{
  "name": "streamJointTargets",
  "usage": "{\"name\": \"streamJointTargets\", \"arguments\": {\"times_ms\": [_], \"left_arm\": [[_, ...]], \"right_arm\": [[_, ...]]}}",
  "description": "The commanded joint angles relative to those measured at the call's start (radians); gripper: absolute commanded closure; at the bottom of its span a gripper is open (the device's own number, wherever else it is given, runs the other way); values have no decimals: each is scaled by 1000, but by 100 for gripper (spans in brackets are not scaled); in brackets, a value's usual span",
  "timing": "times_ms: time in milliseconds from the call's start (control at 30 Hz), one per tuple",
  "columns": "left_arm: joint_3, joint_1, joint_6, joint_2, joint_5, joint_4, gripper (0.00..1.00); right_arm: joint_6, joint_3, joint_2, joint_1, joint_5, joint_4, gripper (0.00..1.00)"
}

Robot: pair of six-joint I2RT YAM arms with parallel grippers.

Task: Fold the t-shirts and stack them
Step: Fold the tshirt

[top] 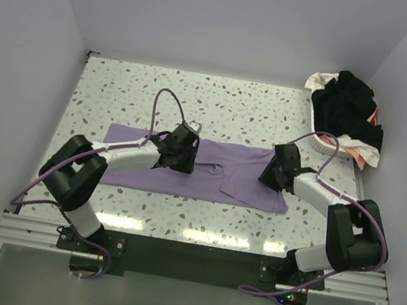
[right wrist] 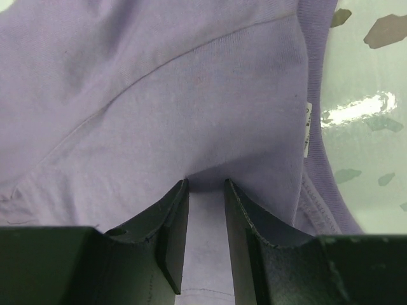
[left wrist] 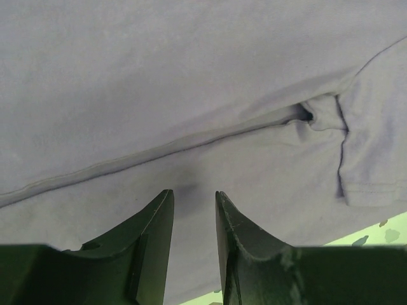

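Closest in, the left claw (left wrist: pixel 193 194) sits low on the lilac t-shirt (left wrist: pixel 191 76). Its jaws are drawn to a narrow gap with cloth lying in it, but I cannot tell whether it actually nips that cloth. A long hem (left wrist: pixel 127 160) runs across just ahead of it, and a sleeve (left wrist: pixel 375 146) lies ahead to its right. The right claw (right wrist: pixel 206 183) is narrowed likewise. Here cloth lies smooth beneath the parted fingers, so it looks to have no pinch of the shirt yet, with the neck label (right wrist: pixel 306 127) just ahead to its right. The shirt lies spread on the worktop (top: pixel 234 103) beneath both claws. Well beyond the right claw, a basket (top: pixel 321 145) holds the black t-shirt (top: pixel 350 106) and other shirts. I judge this to be a fold on the first shirt, with nothing stacked yet. Next, both claws would need a sure hold, then lift and carry the edge over together so the cloth lands square.
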Motion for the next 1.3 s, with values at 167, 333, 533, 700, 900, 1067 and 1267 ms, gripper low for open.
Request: {"name": "streamJointTargets", "arguments": {"times_ms": [167, 333, 533, 700, 900, 1067, 1267], "left_arm": [[-100, 1, -61, -22, 17, 68, 64], [-167, -10, -98, -40, 9, 108, 65], [-171, -106, -184, -36, -17, 154, 65], [-80, -177, -242, 55, -3, 181, 65], [113, -179, -287, 181, 101, 220, 64], [276, -170, -253, 244, 126, 174, 63], [221, -101, -144, 103, 55, 102, 59]], "right_arm": [[0, 105, 170, -1, -1, 57, 67], [-31, 263, 346, -1, -21, 31, 67], [-117, 582, 527, -1, -1, -121, 66], [-223, 928, 745, -3, -4, -274, 65], [-322, 1332, 1013, -3, -36, -426, 65], [-390, 1633, 1158, -1, -85, -549, 64], [-431, 1645, 1066, -1, -74, -483, 51]]}}
